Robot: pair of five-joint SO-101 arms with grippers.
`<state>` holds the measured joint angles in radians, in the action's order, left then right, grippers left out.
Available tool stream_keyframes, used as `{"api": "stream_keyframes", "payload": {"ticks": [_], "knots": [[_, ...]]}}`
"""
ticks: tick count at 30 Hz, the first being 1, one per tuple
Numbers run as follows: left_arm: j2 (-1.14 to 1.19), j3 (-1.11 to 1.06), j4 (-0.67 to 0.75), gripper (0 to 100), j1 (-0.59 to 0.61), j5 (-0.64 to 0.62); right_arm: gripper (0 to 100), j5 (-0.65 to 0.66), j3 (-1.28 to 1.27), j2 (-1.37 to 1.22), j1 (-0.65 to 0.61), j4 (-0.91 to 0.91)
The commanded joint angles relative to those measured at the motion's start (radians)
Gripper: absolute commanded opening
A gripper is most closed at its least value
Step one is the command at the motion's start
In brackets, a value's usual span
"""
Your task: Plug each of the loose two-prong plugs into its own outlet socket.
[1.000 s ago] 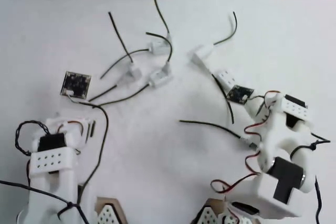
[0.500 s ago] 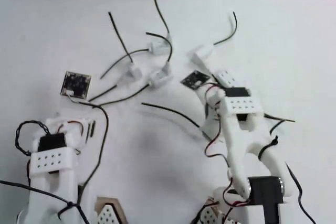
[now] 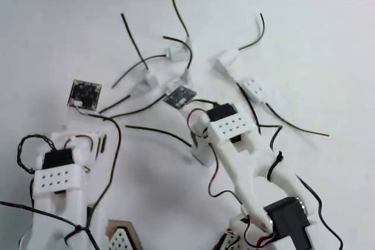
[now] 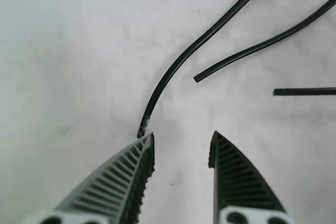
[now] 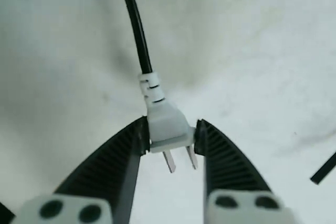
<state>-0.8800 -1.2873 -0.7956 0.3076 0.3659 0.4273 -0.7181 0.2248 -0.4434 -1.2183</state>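
The right gripper (image 5: 173,125) has its jaws closed snugly on a white two-prong plug (image 5: 166,125), prongs free, over the middle of the worktop (image 3: 328,39). The left gripper (image 4: 181,140), near left, has jaws parted and empty. The white sockets (image 3: 225,60) at the far middle appear mated, so only the held plug's insertion seems left to do. No writing is legible.

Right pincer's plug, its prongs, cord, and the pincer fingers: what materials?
Plug: light grey matte moulded plastic, with a ribbed strain relief. Prongs: flat silvery blades, probably metal. Cord: smooth black sheath, likely rubber or PVC. Right pincer fingers: black with ribbed faces, seemingly plastic.
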Motion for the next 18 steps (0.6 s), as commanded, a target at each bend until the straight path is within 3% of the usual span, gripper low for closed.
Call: {"api": "stream_keyframes", "payload": {"ticks": [1, 10, 18], "knots": [[-0.022, 0.003, 0.018, 18, 0.007, 0.012, 18.1, 0.003, 0.009, 0.044, -0.012, 0.001], [-0.022, 0.003, 0.018, 18, 0.007, 0.014, 16.6, 0.012, 0.103, 0.163, -0.025, -0.12], [-0.022, 0.003, 0.018, 18, 0.007, 0.028, 16.6, 0.13, -0.063, 0.257, -0.133, -0.147]]}}
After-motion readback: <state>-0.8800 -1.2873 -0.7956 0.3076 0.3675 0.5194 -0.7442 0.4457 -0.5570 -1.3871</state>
